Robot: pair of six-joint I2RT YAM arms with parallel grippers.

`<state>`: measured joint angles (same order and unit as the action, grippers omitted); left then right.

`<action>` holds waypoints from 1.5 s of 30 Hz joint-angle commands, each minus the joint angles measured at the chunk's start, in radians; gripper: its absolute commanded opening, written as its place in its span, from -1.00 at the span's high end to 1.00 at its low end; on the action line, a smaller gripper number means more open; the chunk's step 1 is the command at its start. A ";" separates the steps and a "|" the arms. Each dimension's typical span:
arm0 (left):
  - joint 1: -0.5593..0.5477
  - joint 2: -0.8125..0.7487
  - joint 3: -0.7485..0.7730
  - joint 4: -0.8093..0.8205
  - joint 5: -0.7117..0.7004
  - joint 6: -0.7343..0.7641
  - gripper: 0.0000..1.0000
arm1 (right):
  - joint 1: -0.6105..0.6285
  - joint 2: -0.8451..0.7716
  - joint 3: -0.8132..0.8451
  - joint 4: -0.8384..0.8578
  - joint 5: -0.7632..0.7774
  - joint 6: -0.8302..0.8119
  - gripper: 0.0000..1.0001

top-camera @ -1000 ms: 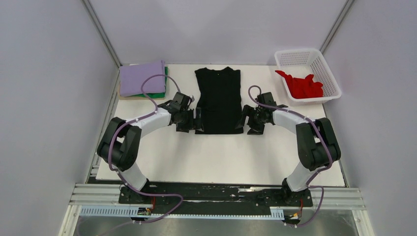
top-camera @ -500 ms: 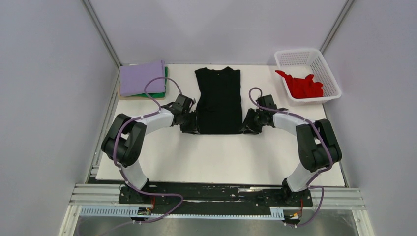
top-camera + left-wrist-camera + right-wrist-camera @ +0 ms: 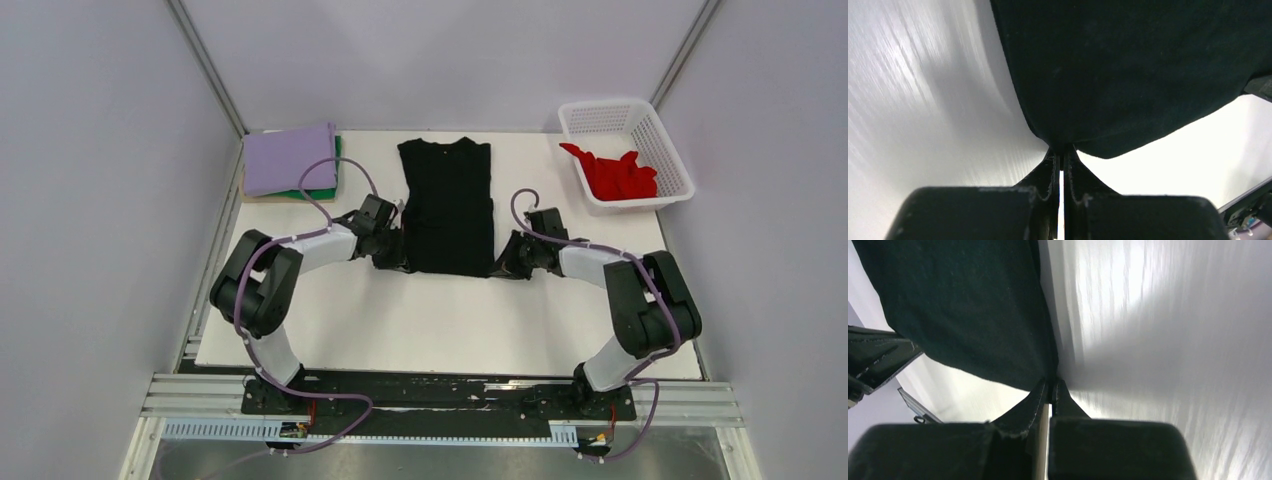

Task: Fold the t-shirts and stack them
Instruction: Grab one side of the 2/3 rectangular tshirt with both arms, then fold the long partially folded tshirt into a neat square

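Observation:
A black t-shirt (image 3: 446,205) lies flat in a long narrow strip on the white table (image 3: 440,320), neck at the far end. My left gripper (image 3: 398,262) is shut on its near left corner, the cloth (image 3: 1128,70) pinched at the fingertips (image 3: 1062,151). On the other side my right gripper (image 3: 500,268) is shut on the near right corner, with the black cloth (image 3: 963,310) caught between its tips (image 3: 1050,386). A lilac tee (image 3: 289,158) sits folded on a green one (image 3: 322,186) at the far left. A red tee (image 3: 615,172) lies crumpled in the basket.
The white lattice basket (image 3: 640,125) stands at the far right corner. The folded pile rests near the table's left edge. Grey walls enclose the table on three sides.
Both grippers have closed from open onto the black shirt's near corners, sliding a little inward and toward the near hem. The shirt itself has barely shifted.

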<state>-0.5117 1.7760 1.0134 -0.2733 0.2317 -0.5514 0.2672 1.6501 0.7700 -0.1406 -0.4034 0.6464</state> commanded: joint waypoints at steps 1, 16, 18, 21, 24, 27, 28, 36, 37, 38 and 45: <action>-0.035 -0.070 -0.160 -0.093 -0.063 0.003 1.00 | 0.019 -0.092 -0.145 -0.038 -0.028 0.013 1.00; -0.212 -0.815 -0.173 -0.486 0.014 -0.147 1.00 | 0.176 -0.672 -0.164 -0.395 -0.288 0.162 1.00; -0.212 -0.844 -0.143 -0.454 -0.026 -0.127 1.00 | 0.167 -0.658 -0.117 -0.393 -0.283 0.131 1.00; -0.207 -0.820 -0.053 -0.461 -0.109 -0.088 1.00 | 0.118 -0.593 -0.026 -0.392 -0.319 0.076 1.00; -0.173 -0.751 0.012 -0.442 -0.199 -0.048 1.00 | 0.067 -0.510 0.075 -0.388 -0.328 0.038 1.00; -0.113 -0.708 0.032 -0.368 -0.196 -0.031 1.00 | 0.015 -0.403 0.172 -0.375 -0.373 0.008 1.00; -0.078 -0.689 0.030 -0.319 -0.189 -0.024 1.00 | 0.001 -0.364 0.205 -0.371 -0.391 0.005 1.00; 0.083 -0.525 0.076 -0.180 -0.168 -0.005 1.00 | -0.059 -0.113 0.439 -0.353 -0.405 -0.010 1.00; 0.093 -0.493 0.092 -0.176 -0.167 -0.001 1.00 | -0.066 -0.096 0.461 -0.352 -0.395 -0.012 1.00; 0.113 -0.478 0.102 -0.173 -0.169 -0.005 1.00 | -0.069 -0.077 0.480 -0.351 -0.385 -0.013 1.00; 0.158 -0.330 0.201 -0.121 -0.167 0.013 1.00 | -0.104 0.048 0.571 -0.339 -0.395 -0.017 1.00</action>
<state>-0.3775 1.3911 1.1309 -0.4702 0.0887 -0.5766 0.1936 1.6493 1.2716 -0.5156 -0.7925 0.6579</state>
